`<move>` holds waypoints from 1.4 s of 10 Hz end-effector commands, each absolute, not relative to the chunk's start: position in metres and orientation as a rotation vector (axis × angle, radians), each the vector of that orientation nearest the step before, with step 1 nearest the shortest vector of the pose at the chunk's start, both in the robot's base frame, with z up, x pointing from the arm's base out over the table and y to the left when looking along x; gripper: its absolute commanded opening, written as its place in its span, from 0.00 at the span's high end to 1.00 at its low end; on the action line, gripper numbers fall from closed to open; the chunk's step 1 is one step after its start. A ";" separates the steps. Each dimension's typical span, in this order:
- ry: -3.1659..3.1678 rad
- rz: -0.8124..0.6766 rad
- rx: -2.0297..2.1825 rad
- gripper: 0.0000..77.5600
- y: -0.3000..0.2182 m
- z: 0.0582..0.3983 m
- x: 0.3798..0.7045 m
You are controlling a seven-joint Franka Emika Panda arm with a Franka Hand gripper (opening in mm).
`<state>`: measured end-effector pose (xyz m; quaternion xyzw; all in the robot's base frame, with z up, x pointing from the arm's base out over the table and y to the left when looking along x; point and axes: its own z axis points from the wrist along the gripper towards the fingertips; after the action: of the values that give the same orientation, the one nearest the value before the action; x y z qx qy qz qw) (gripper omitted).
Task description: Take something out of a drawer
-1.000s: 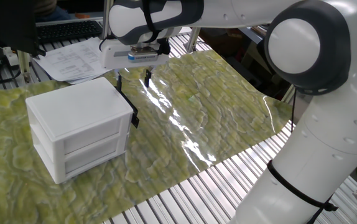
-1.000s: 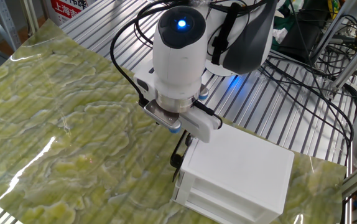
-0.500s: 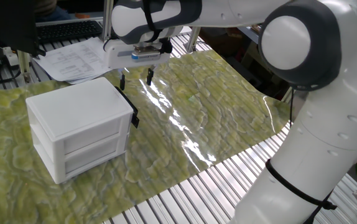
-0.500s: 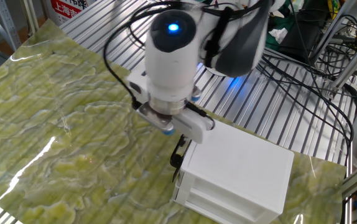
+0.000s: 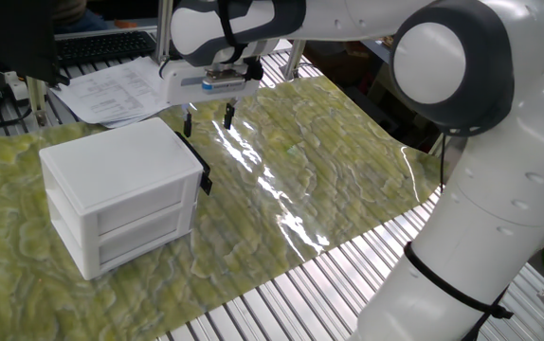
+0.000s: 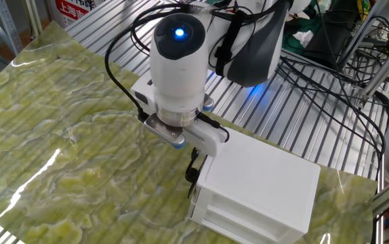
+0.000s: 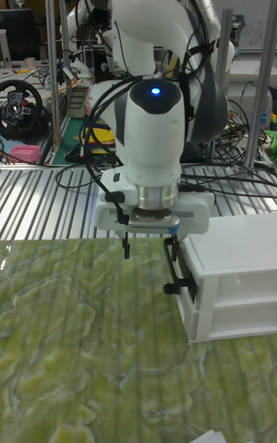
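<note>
The white two-drawer box stands on the green mat, with both drawers pushed in. A black handle sticks out from the upper drawer. My gripper hangs open and empty just in front of that face, above the handle. One finger is close to the handle; I cannot tell whether it touches. The something is hidden, and no block shows in any view.
Papers and a keyboard lie behind the box. The green patterned mat covers a slatted metal table. Cables trail over the slats behind the arm.
My gripper has drifted a little away from the box's front, along the mat. It has opened. The box and drawers have not moved.
</note>
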<state>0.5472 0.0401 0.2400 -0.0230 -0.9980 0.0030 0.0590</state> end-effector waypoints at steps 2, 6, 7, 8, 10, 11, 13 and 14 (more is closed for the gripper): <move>-3.024 0.018 -0.044 0.00 0.042 0.239 0.544; -3.024 0.016 -0.034 0.00 0.045 0.234 0.540; -3.024 0.024 -0.022 0.00 0.047 0.232 0.540; -3.024 0.025 -0.020 0.00 0.047 0.230 0.540; -3.025 0.026 -0.017 0.00 0.047 0.228 0.539; -3.026 0.026 -0.009 0.00 0.046 0.226 0.539; -3.031 0.019 0.003 0.00 0.039 0.218 0.538; -3.030 0.018 -0.005 0.00 0.038 0.215 0.538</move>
<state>0.5381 0.0452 0.2243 -0.0024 -0.9982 0.0083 0.0586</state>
